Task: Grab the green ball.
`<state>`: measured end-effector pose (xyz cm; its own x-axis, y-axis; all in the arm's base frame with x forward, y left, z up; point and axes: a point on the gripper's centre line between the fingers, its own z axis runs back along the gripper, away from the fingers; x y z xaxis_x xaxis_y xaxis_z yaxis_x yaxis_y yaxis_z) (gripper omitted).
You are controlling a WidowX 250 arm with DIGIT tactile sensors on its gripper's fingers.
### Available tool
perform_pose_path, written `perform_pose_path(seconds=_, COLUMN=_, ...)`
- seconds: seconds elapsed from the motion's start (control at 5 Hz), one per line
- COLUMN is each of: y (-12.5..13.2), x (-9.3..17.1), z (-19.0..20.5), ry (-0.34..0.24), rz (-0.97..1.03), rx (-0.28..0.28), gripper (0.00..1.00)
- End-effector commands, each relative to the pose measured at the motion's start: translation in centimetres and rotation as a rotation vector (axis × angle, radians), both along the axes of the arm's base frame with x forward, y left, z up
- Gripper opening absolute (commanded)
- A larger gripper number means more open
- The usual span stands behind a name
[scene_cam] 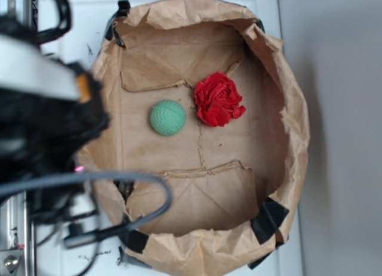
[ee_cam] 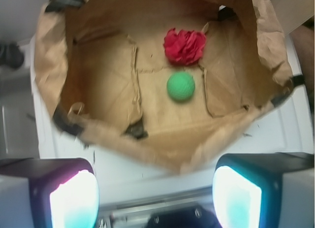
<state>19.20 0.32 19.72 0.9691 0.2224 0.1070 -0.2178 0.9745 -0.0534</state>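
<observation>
The green ball (scene_cam: 168, 117) – light, dimpled, likely to roll – wants pinching across its widest middle, away from the red wad (scene_cam: 218, 99), by the spread, empty claw (ee_cam: 155, 198).

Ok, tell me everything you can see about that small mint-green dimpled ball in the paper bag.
The small mint-green ball is round, matte and finely dimpled, looking whole. It rests on the creased floor of the open brown paper bag, near the middle, close beside the red ruffled wad but apart from it. Only the floor touches it.
</observation>
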Motion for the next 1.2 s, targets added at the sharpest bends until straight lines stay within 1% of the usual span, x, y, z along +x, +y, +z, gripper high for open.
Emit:
perform_pose_path(seconds=0.0, y=2.2, x=4.9, z=-1.8, ry=-0.013, rz=0.080, rx=-0.041, gripper=1.00)
perform_pose_path(seconds=0.2, y=3.0, x=6.6, z=-3.9, ry=-0.006, rz=0.099, rx=-0.045, gripper=1.00)
perform_pose_path(seconds=0.4, y=3.7, x=7.2, z=-6.4, ry=-0.007, rz=0.106, rx=-0.004, gripper=1.00)
perform_pose_path(seconds=0.6, y=4.1, x=7.0, z=-8.8, ry=-0.005, rz=0.107, rx=0.005, gripper=1.00)
perform_pose_path(seconds=0.8, y=4.1, x=6.7, z=-10.1, ry=-0.024, rz=0.071, rx=0.002, gripper=1.00)
perform_pose_path(seconds=1.0, y=4.7, x=7.1, z=-10.8, ry=-0.046, rz=0.009, rx=-0.002, gripper=1.00)
